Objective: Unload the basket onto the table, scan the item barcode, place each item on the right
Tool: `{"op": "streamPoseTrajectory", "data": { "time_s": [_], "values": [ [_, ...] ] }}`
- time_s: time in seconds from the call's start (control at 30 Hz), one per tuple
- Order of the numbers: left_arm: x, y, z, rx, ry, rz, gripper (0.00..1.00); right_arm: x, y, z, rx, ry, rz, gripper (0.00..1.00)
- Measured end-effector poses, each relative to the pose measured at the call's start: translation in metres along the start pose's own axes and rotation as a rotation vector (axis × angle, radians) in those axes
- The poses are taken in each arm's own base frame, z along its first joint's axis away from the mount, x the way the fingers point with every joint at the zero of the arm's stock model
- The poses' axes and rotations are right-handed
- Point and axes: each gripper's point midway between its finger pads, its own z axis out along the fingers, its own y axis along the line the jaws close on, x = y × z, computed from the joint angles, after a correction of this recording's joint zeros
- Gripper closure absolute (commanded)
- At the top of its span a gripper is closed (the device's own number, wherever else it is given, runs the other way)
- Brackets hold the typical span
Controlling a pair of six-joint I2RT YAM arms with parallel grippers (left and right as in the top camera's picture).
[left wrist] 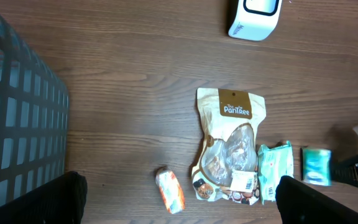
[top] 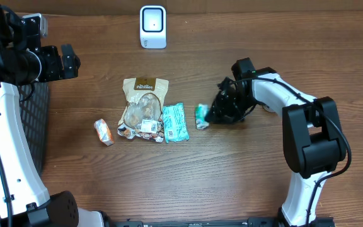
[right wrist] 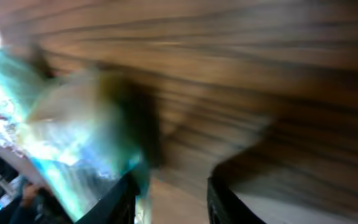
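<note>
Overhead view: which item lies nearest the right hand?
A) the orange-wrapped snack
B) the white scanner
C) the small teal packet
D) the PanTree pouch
C: the small teal packet lies right at the tips of the right hand, closer than anything else on the table.

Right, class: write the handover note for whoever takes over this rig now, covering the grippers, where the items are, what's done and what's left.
Left gripper: open, empty, at the left, away from the items.
Right gripper: low beside the small teal packet; jaws slightly apart in the blurred wrist view, nothing seen between them.
Items: PanTree pouch, teal pack, orange snack and the small packet lie mid-table; scanner stands at the far edge.
Done: no scan can be confirmed.
Left: lift an item, show its barcode to the scanner.
</note>
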Motion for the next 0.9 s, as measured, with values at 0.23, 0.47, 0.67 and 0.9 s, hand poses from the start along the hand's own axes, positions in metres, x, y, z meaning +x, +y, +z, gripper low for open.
{"op": "streamPoseTrajectory", "data": {
  "time_s": [0.23,0.47,0.67,0.9],
  "values": [
    [0.000,0.000,0.000,0.000,0.000,0.000,0.00,-0.006,-0.013,-0.029,0.168,-0.004,0.034,0.64],
    [0.000,0.000,0.000,0.000,0.000,0.000,0.00,-0.018,0.016,-0.056,0.152,-0.034,0.001,0.73],
    [0.000,0.000,0.000,0.000,0.000,0.000,0.00,-0.015,0.055,-0.031,0.125,-0.048,-0.048,0.94],
    [0.000,0.000,0.000,0.000,0.000,0.000,0.00,0.006,0.080,0.016,0.190,-0.064,-0.008,0.96]
  ]
}}
